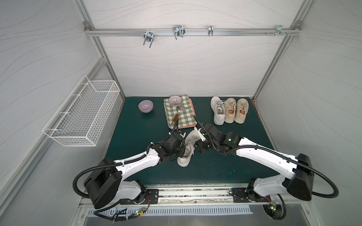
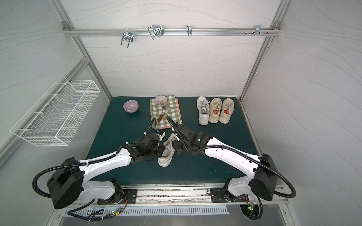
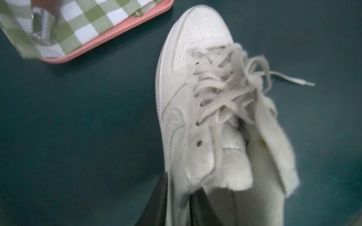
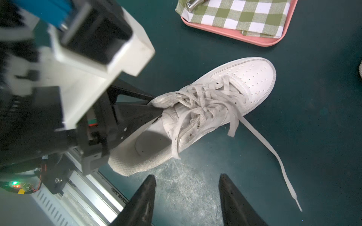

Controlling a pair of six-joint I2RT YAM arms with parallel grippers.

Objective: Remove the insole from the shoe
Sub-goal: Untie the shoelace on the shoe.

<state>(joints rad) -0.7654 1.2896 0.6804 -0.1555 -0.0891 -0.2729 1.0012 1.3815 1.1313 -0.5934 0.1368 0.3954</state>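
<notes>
A white lace-up shoe lies mid-mat between both arms, its toe pointing toward the tray. My left gripper is shut on the shoe's side wall by the tongue, one finger outside and one inside the opening; its fingers show this in the right wrist view. The pale insole lies flat inside the shoe. My right gripper stands open over bare mat just beside the heel, holding nothing.
A pink tray with a green checked cloth, a bowl and a spatula sits just behind the shoe. A purple bowl is at the back left, three shoes at the back right. A loose lace trails on the mat.
</notes>
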